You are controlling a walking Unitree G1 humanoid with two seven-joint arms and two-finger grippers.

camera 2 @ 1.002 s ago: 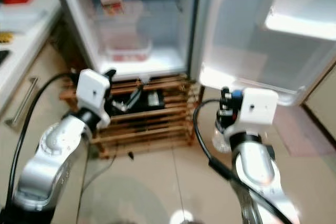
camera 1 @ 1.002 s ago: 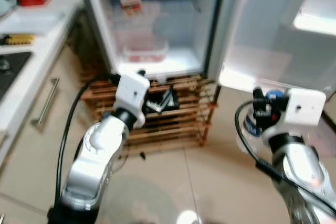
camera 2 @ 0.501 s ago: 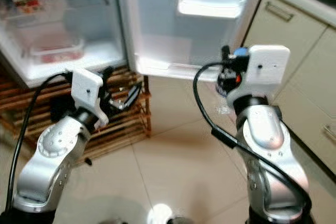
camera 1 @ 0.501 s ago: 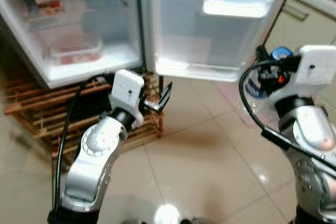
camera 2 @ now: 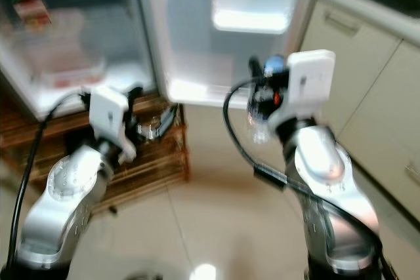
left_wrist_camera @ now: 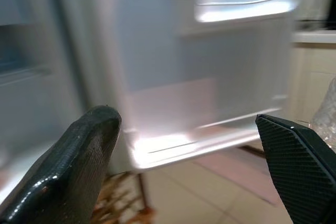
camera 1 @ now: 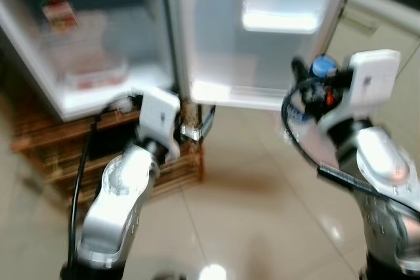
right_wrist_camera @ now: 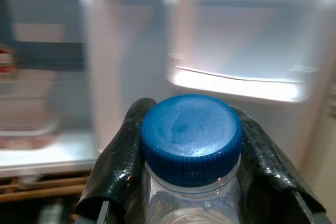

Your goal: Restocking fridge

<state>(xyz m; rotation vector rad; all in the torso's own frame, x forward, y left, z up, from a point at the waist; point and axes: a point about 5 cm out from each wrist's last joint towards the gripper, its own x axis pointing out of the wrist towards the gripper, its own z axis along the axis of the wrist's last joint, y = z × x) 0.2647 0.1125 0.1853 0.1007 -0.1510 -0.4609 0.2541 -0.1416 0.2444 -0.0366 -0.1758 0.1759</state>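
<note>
Right wrist view is showing the right gripper clamping a clear bottle just under its blue cap; smooth plastic is likely slippery, so the neck grip suits. Ahead of it, the open fridge door is offering a shelf. The left gripper is hanging apart, empty.

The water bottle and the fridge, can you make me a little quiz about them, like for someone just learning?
1. True or false: the right gripper holds a water bottle by its neck.
2. What colour is the bottle's cap? A) red B) blue C) green
3. Fill in: the left gripper has its fingers ____, with nothing between them, facing the open fridge door.

Key: 1 true. 2 B. 3 open.
</note>
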